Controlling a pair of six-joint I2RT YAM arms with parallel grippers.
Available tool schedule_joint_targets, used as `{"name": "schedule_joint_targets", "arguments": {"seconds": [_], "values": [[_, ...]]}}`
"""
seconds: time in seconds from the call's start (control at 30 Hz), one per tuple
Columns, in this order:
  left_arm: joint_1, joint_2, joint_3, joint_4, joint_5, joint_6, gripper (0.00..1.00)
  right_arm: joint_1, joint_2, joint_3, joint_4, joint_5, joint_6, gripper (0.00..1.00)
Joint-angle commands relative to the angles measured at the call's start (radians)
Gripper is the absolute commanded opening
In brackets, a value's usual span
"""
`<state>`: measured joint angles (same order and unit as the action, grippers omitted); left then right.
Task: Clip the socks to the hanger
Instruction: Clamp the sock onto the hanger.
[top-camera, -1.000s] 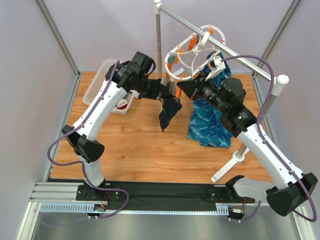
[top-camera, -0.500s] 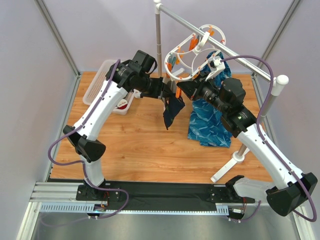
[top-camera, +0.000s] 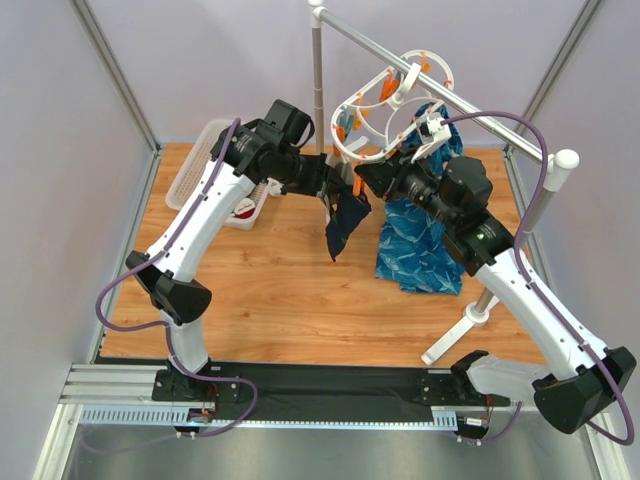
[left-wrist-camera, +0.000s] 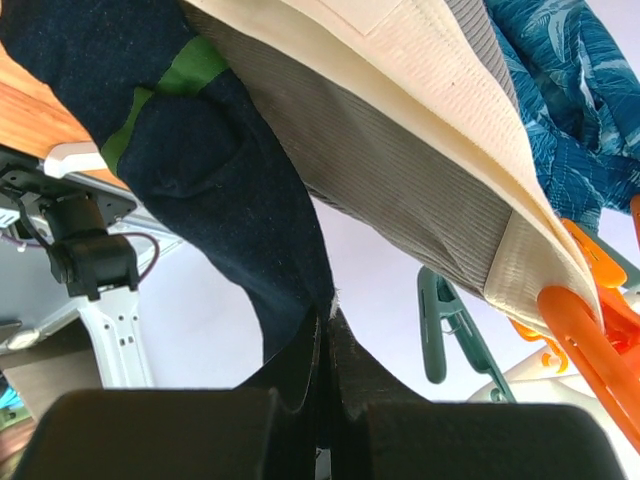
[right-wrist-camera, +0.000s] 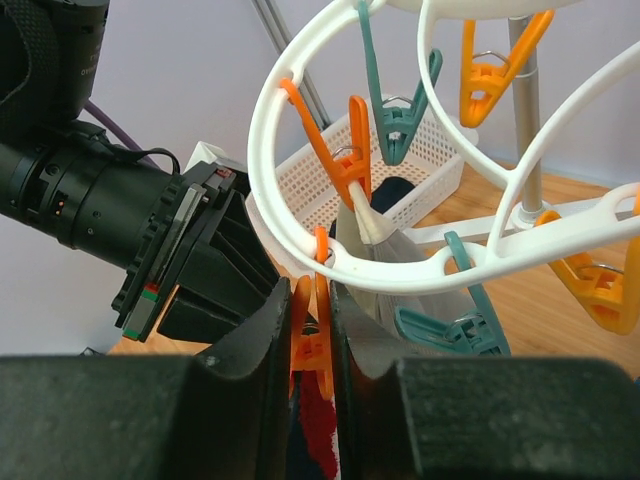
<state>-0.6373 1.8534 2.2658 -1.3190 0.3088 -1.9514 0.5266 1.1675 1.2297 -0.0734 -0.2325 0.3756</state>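
Note:
One dark navy sock (top-camera: 340, 228) hangs limp from my left gripper (top-camera: 335, 190), just under the white ring hanger (top-camera: 392, 82). The left wrist view shows the gripper (left-wrist-camera: 328, 315) shut on that sock's edge (left-wrist-camera: 230, 180), which carries a green stripe. Beside it a grey and cream sock (left-wrist-camera: 400, 150) hangs from an orange peg (left-wrist-camera: 585, 330). My right gripper (top-camera: 362, 178) faces the left one. In the right wrist view it (right-wrist-camera: 318, 300) is opening around an orange peg (right-wrist-camera: 318, 345) dangling from the hanger's ring (right-wrist-camera: 300, 120), with navy and red fabric (right-wrist-camera: 318, 435) right below the peg.
A bright-blue patterned cloth (top-camera: 415, 245) hangs from the white ring hanger (top-camera: 480, 120) behind my right arm. A white basket (top-camera: 200, 165) sits at the table's back left. Teal pegs (right-wrist-camera: 400, 115) and other orange pegs (right-wrist-camera: 490, 75) dangle around the rings.
My left gripper still holds the navy sock up against the right gripper under the hanger. The right arm has barely moved.

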Motion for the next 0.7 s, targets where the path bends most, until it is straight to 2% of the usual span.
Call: {"name": "schedule_joint_targets", "arguments": {"seconds": [0.0,0.03,0.3,0.4,0.43,0.57,0.6,0.67], "values": [[-0.009,-0.031,0.037,-0.023,0.064,-0.234,0.00,0.015,-0.008,0.011,-0.091,-0.057,-0.029,0.19],[-0.009,-0.033,0.038,-0.025,0.064,-0.236,0.00,0.015,-0.006,0.014,-0.094,-0.056,-0.026,0.25],[-0.009,-0.036,0.041,0.014,0.049,-0.262,0.00,0.012,-0.006,0.025,-0.123,-0.042,-0.020,0.31],[-0.009,-0.034,0.037,0.014,0.047,-0.262,0.00,0.013,-0.020,0.025,-0.129,-0.039,-0.020,0.47],[-0.009,-0.036,0.034,0.021,0.049,-0.261,0.00,0.013,-0.023,0.028,-0.138,-0.036,-0.017,0.56],[-0.007,-0.054,-0.024,0.090,0.050,-0.264,0.00,0.012,-0.031,0.056,-0.181,-0.021,0.000,0.70],[-0.009,-0.059,-0.037,0.101,0.055,-0.264,0.00,0.013,-0.034,0.063,-0.193,-0.021,0.006,0.79],[-0.009,-0.069,-0.072,0.127,0.064,-0.258,0.02,0.013,-0.038,0.086,-0.230,-0.016,0.011,0.85]]}}
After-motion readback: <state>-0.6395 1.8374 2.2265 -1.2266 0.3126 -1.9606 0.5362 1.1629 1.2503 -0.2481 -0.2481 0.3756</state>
